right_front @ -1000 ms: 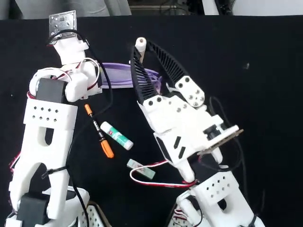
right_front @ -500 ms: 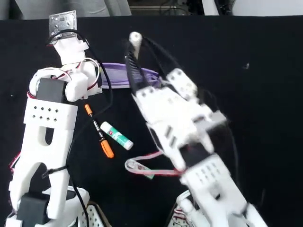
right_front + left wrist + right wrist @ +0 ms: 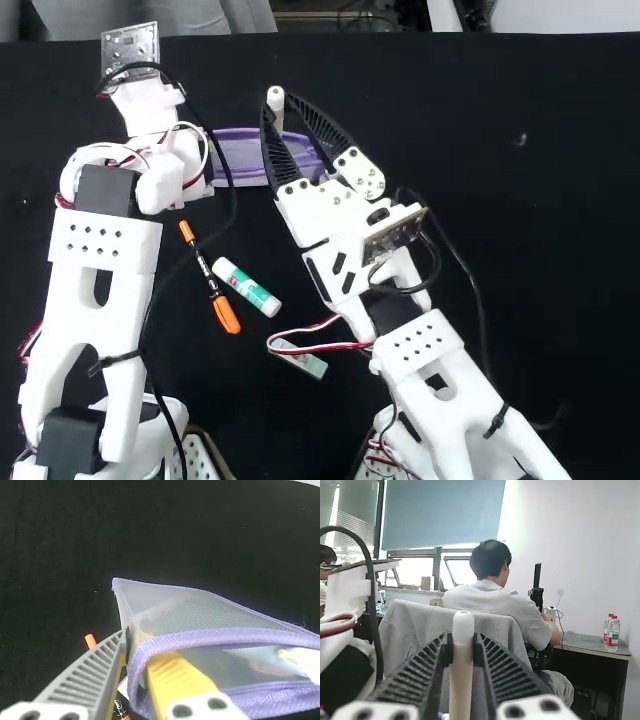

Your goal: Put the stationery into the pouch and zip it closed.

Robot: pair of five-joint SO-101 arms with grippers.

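A purple-trimmed mesh pouch (image 3: 240, 160) is held up over the back of the black table, its mouth open. My left gripper (image 3: 131, 635) is shut on the pouch (image 3: 200, 615) at the rim of that mouth. My right gripper (image 3: 278, 112) is raised over the pouch and shut on a cream-coloured stick (image 3: 274, 98), which points upward. In the right wrist view the stick (image 3: 462, 630) stands between the fingers of my right gripper (image 3: 462, 642). An orange pen (image 3: 211, 282), a green-and-white glue stick (image 3: 247, 287) and a small pale green eraser (image 3: 300, 357) lie on the table between the arms.
The table (image 3: 520, 200) is covered in black cloth, bare to the right. Red and white cables (image 3: 320, 345) from the right arm hang close above the eraser. The orange pen's tip (image 3: 90, 640) lies below and just beside the pouch.
My right arm has swung left and back with the stick, and its wrist has turned. The left arm, the pouch and the loose items have stayed put.
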